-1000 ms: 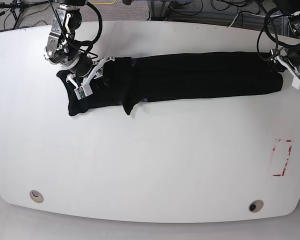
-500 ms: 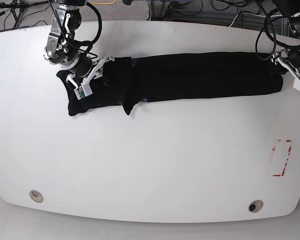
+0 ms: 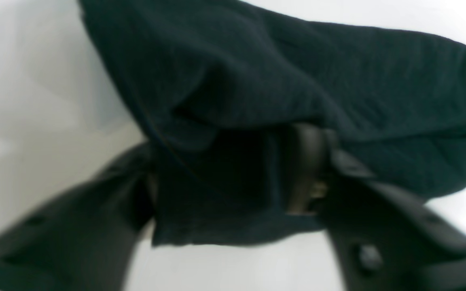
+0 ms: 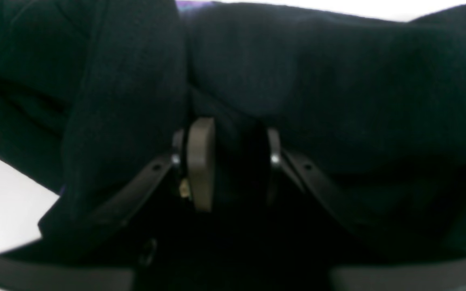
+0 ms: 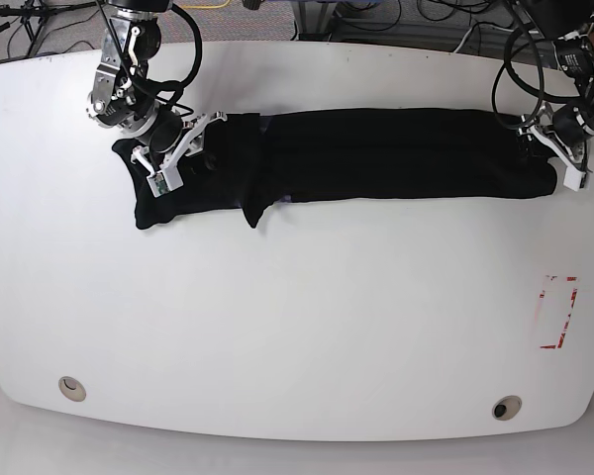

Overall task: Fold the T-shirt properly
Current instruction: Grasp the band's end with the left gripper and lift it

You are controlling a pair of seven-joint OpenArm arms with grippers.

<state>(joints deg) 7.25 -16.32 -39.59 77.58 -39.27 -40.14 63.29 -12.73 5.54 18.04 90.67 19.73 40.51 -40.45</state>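
Observation:
The black T-shirt [image 5: 376, 153] lies as a long folded strip across the far half of the white table [image 5: 297, 317]. My right gripper [image 5: 183, 148] sits on its left end. In the right wrist view the right gripper [image 4: 237, 161] is shut on a bunch of the T-shirt [image 4: 338, 81], dark cloth filling the gap between its pads [image 4: 200, 161]. My left gripper [image 5: 562, 166] is at the strip's right end. In the left wrist view the left gripper [image 3: 225, 182] has a fold of the T-shirt [image 3: 338, 72] between its fingers [image 3: 306, 169], cloth touching both.
A red-marked patch [image 5: 557, 312] lies on the table near its right edge. Two round holes [image 5: 71, 388] [image 5: 506, 407] sit near the front edge. Cables [image 5: 445, 15] hang behind the far edge.
My left gripper has moved inward onto the shirt's right end and its jaws have narrowed around the cloth. The right arm has stayed where it was.

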